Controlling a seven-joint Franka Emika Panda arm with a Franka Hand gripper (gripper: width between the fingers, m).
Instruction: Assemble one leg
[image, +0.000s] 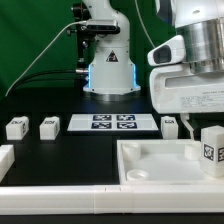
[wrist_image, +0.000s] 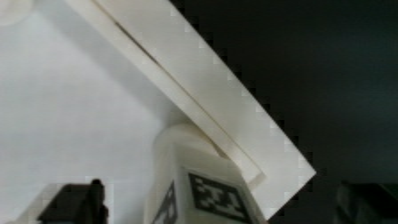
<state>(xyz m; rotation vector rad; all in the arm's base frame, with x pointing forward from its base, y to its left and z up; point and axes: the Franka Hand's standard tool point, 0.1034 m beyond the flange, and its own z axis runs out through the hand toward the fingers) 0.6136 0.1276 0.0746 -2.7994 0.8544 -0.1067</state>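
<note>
One leg (image: 211, 148), a small white block with a black-and-white tag, stands upright at the right end of the large white tray-like piece (image: 150, 165). In the wrist view the leg (wrist_image: 205, 185) sits by the tray's raised rim (wrist_image: 196, 70). My gripper (image: 205, 130) hangs right above it. Its two dark fingers (wrist_image: 71, 203) stand wide on either side of the leg, with a gap on each side, so the gripper (wrist_image: 217, 212) is open and not touching the leg. Three more legs stand on the table: two (image: 16, 127) (image: 48, 126) at the exterior view's left and one (image: 169, 125) by the marker board.
The marker board (image: 110, 122) lies flat in the middle, in front of the robot base (image: 108, 70). Another white part (image: 5, 158) shows at the exterior view's left edge. A white bar (image: 60, 200) runs along the front.
</note>
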